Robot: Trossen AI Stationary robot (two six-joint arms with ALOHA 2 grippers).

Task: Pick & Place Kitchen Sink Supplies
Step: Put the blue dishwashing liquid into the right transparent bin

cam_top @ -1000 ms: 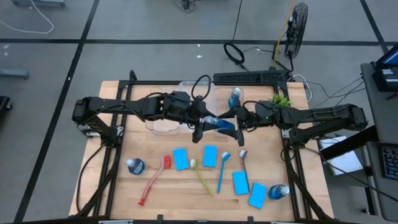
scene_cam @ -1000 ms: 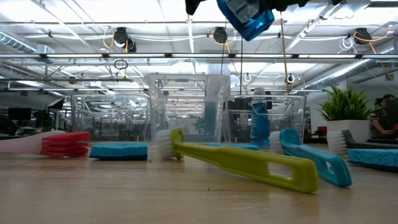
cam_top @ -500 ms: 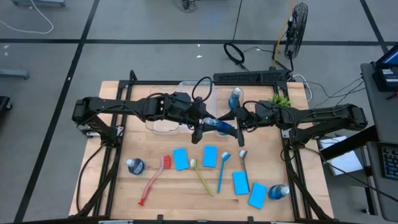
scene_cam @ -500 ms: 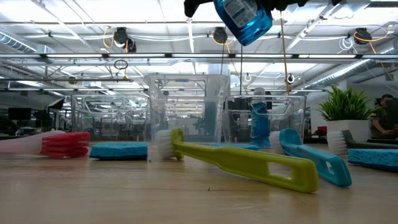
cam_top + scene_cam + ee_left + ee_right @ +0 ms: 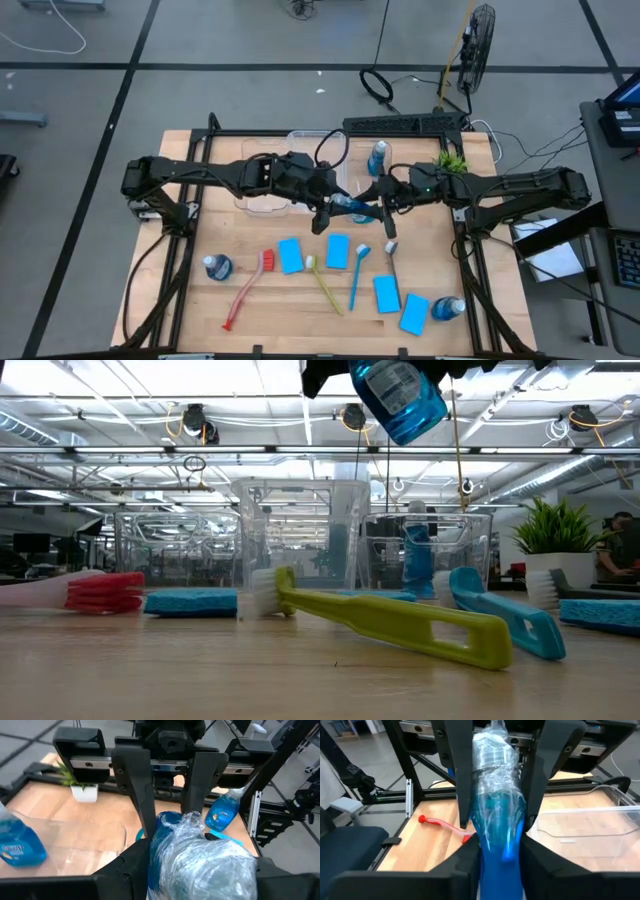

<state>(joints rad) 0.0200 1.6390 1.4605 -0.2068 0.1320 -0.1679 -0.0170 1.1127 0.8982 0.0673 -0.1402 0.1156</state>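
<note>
ITEM: small blue plastic-wrapped bottle (image 5: 345, 203), aloft mid-desk | LEFT gripper (image 5: 328, 205): clamped on it | RIGHT gripper (image 5: 376, 203): clasping opposite end | STEP: handover | NEXT: left release, likely.

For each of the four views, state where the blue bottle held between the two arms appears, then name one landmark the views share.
High view: bottle at table centre, between both arms.
Low view: bottle hanging at top, right of centre.
Left wrist view: bottle fills lower middle.
Right wrist view: bottle upright, centre.
Shared landmark: clear bin.
</note>
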